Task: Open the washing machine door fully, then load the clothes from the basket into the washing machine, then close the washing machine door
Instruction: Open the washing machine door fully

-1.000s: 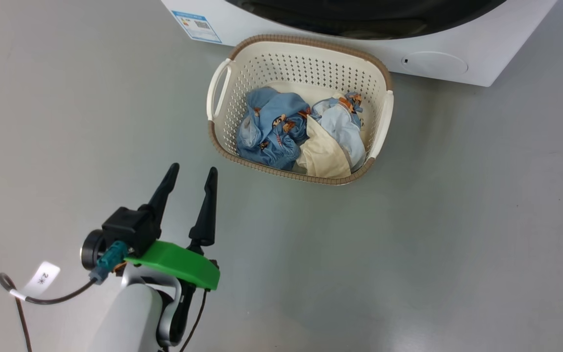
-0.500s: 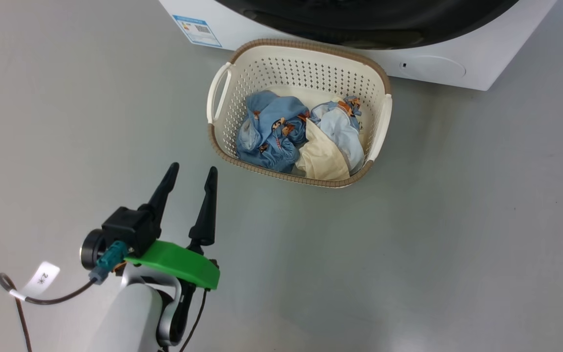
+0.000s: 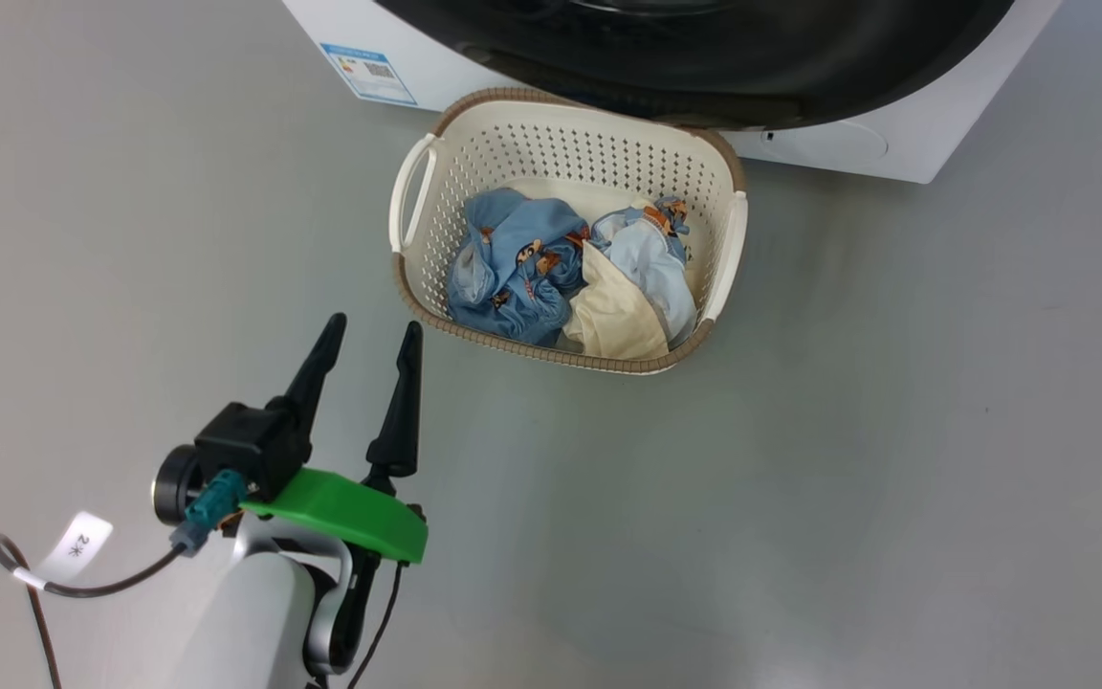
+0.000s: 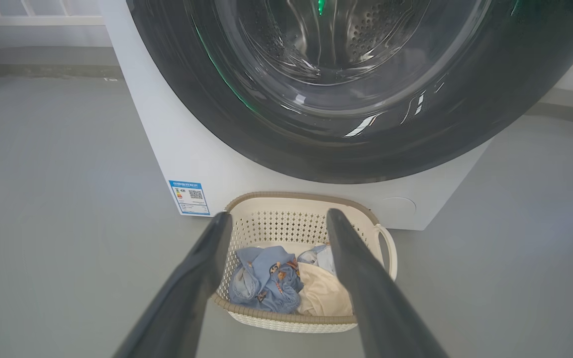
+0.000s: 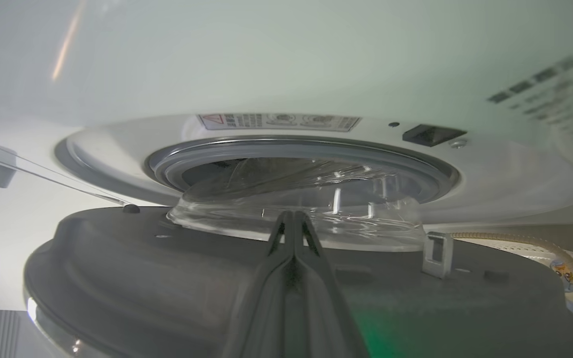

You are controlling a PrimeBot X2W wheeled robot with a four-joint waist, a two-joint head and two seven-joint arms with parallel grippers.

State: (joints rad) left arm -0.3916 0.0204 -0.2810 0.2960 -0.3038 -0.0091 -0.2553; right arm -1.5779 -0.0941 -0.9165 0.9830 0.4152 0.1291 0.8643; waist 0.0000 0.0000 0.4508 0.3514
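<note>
My left gripper (image 3: 373, 325) hovers, dark fingers spread. Beyond, a cream perforated brown-rimmed basket (image 3: 551, 352) holds blue and beige clothes (image 3: 532, 277). Behind, the white washing machine (image 3: 895, 144), its round glossy-black-rimmed door (image 4: 316, 149) ajar; my right gripper (image 5: 292, 219), fingers pressed together, is at its inner face.

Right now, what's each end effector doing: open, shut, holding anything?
Left end effector: open, empty, above the floor short of the basket.
Right end effector: shut, gripping nothing, at the inner side of the washing machine door.
</note>
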